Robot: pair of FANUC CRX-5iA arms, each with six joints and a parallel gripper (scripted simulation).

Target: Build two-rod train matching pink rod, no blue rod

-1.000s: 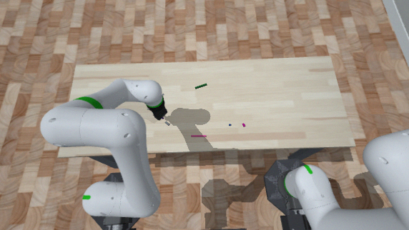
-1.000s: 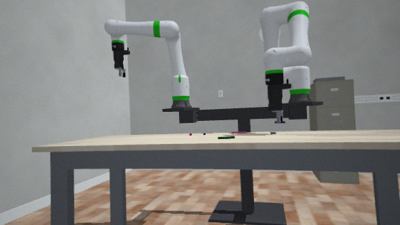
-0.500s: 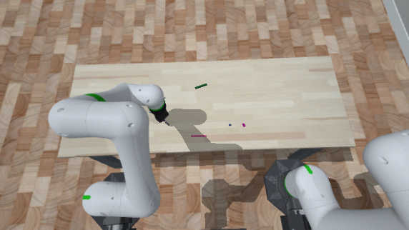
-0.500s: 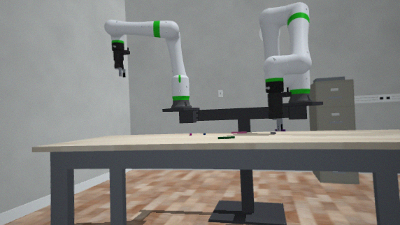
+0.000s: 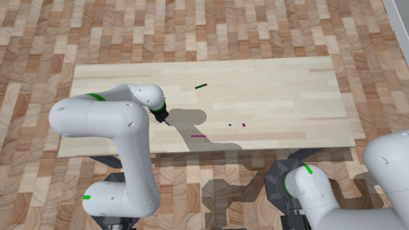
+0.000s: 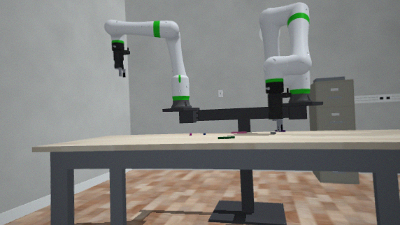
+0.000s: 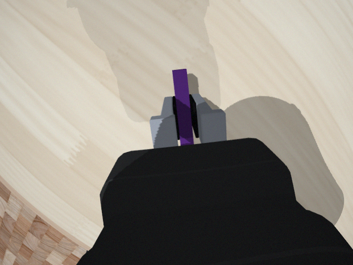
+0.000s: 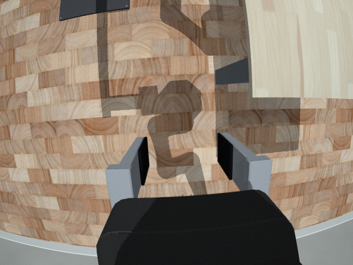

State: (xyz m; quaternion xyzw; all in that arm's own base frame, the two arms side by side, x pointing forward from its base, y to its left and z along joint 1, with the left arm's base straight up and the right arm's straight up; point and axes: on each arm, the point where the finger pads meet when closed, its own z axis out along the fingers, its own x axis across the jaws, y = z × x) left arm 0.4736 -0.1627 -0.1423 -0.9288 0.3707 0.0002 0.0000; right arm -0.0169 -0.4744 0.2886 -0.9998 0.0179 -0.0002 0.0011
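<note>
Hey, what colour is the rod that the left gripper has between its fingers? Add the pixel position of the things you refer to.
Purple; the left wrist view shows the rod [image 7: 182, 97] best.

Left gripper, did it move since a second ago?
Yes. In the exterior view, the left gripper came down, closer to the table top.
</note>
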